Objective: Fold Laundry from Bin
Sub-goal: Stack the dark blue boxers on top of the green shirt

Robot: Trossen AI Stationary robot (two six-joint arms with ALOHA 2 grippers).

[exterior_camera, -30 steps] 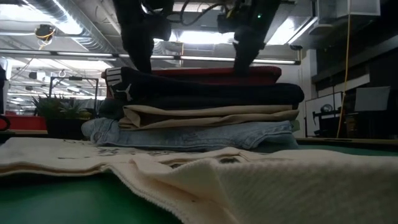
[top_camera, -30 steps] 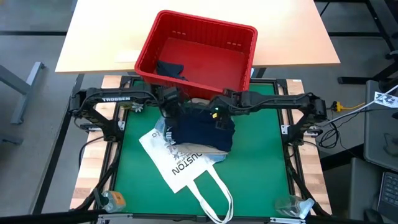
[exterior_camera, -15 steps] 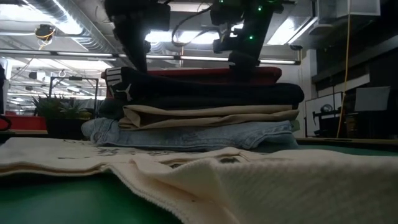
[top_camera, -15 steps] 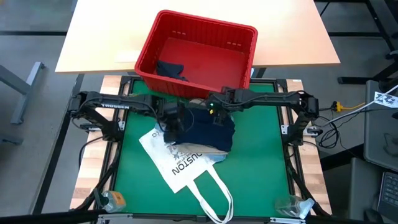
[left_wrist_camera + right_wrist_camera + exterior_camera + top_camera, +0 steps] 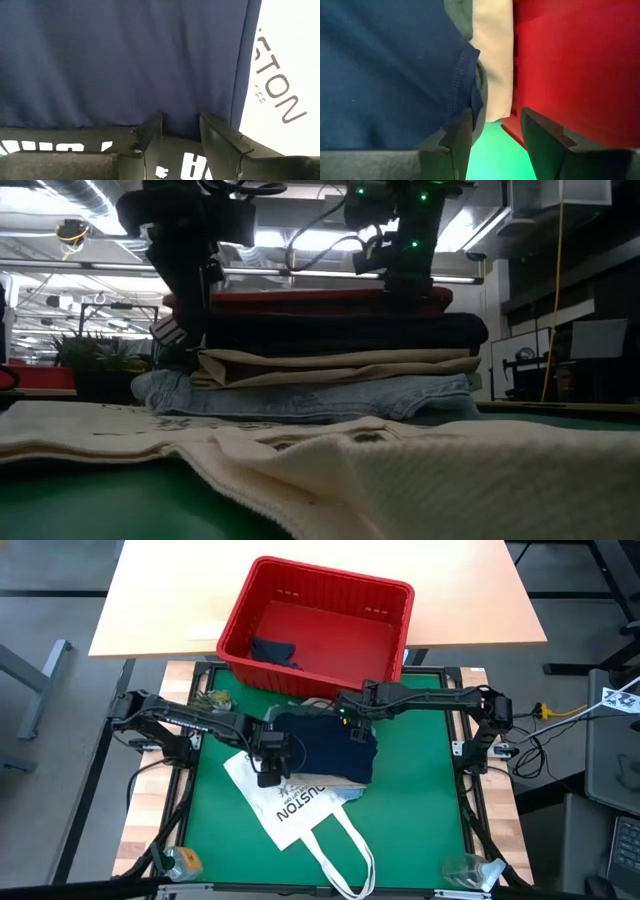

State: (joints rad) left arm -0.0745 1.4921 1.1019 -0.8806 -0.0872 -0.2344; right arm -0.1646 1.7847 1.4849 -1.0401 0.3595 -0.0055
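A green mat (image 5: pixel 420 810) covers the work table between two dark robot arms. Near the mat's centre sits a folded stack of laundry (image 5: pixel 330 365): light blue jeans (image 5: pixel 300 398) at the bottom, beige cloth (image 5: pixel 340 365) above them, and dark navy shorts (image 5: pixel 325 745) on top. The stack rests partly on a white tote bag (image 5: pixel 290 805) printed "HOUSTON", which spreads toward the mat's front edge.

The left gripper (image 5: pixel 270 768) is at the stack's left edge, over the tote. Its wrist view shows both fingers apart with nothing between them, above the navy shorts' white lettering (image 5: pixel 192 167). The right gripper (image 5: pixel 345 718) is at the stack's far edge, close to the bin. Its fingers are also apart and empty, above the green mat between the navy cloth and the red wall.

The red bin (image 5: pixel 390 600) stands at the mat's far edge, overlapping a pale wooden table (image 5: pixel 170 590). One dark garment (image 5: pixel 272 650) lies inside it.
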